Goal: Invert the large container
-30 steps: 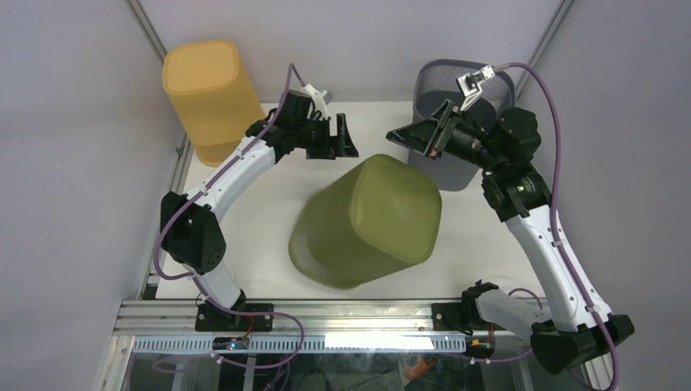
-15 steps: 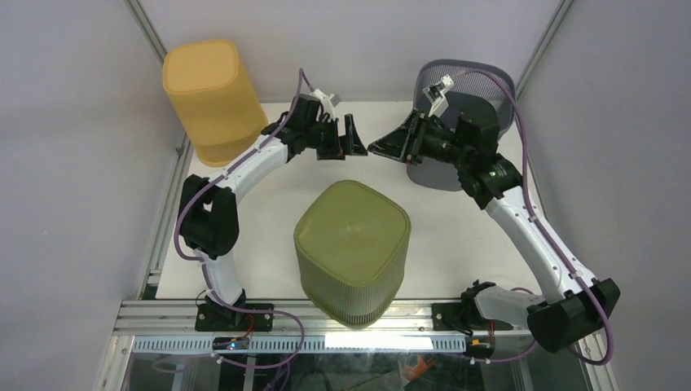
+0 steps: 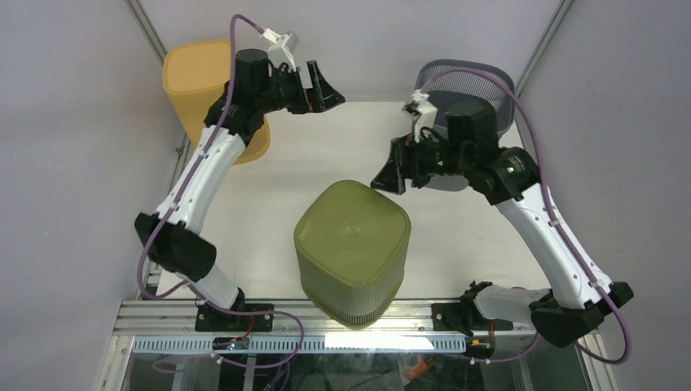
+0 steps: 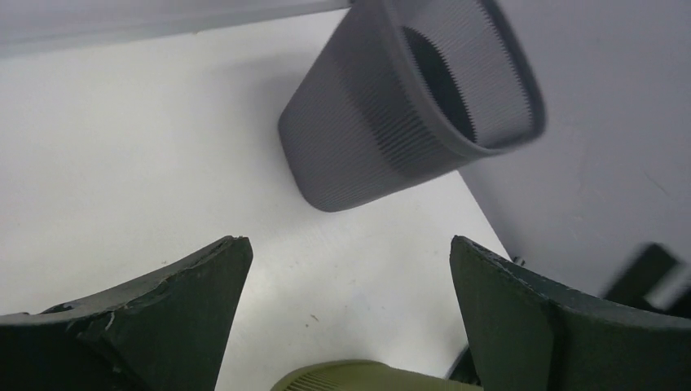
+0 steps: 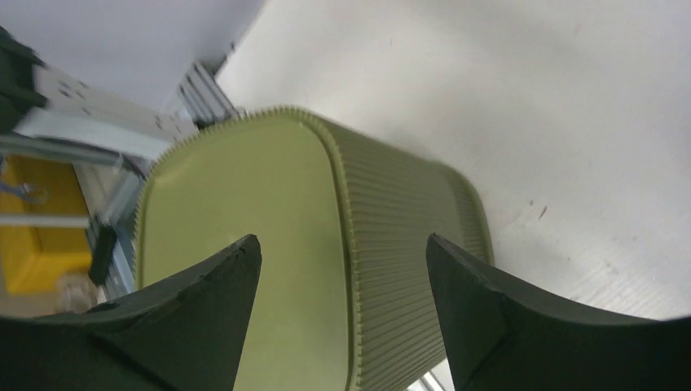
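The large olive-green ribbed container (image 3: pixel 352 248) stands upside down on the white table near its front edge, flat base facing up. It fills the right wrist view (image 5: pixel 269 261), and its edge shows at the bottom of the left wrist view (image 4: pixel 375 376). My right gripper (image 3: pixel 385 177) is open and empty, hovering just above and behind the container's right rear corner. My left gripper (image 3: pixel 324 88) is open and empty, raised high over the table's far left.
An orange container (image 3: pixel 195 77) stands upside down at the far left corner, partly behind my left arm. A grey ribbed bin (image 3: pixel 464 90) stands upright at the far right, also in the left wrist view (image 4: pixel 407 106). Grey walls close in both sides.
The green container tipped from tilted to standing upside down a second ago and has stayed put. My left gripper has risen and moved back; my right gripper has moved down toward the container.
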Controlling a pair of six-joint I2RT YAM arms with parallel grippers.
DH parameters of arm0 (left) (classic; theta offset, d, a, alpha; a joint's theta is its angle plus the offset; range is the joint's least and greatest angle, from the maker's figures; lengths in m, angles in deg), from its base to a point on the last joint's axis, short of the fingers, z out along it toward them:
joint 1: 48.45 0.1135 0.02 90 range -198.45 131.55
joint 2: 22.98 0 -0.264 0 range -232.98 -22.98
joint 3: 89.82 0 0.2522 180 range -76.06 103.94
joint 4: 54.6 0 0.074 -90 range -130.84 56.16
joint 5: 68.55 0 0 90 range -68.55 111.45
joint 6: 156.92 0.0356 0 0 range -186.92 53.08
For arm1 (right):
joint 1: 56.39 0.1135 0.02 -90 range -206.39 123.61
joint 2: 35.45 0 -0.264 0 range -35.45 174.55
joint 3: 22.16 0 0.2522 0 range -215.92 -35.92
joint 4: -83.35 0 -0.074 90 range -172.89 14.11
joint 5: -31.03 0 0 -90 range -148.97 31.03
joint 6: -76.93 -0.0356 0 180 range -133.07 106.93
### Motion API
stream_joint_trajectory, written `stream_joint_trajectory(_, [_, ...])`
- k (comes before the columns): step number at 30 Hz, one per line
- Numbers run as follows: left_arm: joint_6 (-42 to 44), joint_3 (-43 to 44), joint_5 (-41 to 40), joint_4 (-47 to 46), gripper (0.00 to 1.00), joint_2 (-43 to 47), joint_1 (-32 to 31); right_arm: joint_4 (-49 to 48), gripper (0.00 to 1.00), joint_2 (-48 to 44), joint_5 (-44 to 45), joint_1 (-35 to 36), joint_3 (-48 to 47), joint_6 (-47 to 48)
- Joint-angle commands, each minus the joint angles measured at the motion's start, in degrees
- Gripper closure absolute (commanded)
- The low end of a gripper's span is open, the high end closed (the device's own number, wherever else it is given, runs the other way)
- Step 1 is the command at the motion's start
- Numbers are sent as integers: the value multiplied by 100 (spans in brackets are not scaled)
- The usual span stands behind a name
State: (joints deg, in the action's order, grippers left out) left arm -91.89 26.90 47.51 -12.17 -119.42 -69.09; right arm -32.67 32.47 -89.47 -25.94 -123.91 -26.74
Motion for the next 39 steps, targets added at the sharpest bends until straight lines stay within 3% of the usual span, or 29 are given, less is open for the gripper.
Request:
stream_joint_trajectory(1, [449, -375, 367, -57, 1, 1356, -64, 979, 22, 505, 639, 712, -204, 770])
stream_joint_trajectory(9, [570, -1332, 482, 393, 1, 2695, -63, 478, 25, 828, 1294, 803, -33, 717])
stream_joint_trajectory(15, [621, -1342, 137, 614, 1, 2869, -64, -141, 36, 1334, 1970, 816, -105, 7])
stream_joint_trajectory(24, [682, -1025, -35, 698, 1, 2859, -64, -1424, 37, 1766, 3580, 867, -198, -633])
stream_joint_trajectory(31, [655, -936, 59, 764, 1, 2901, -68, -1873, 37, 2093, 3227, 871, -585, -607])
stream_joint_trajectory(39, [559, -1037, 376, 681, 1, 2798, -63, -2090, 37, 1451, 2846, 873, -88, -612])
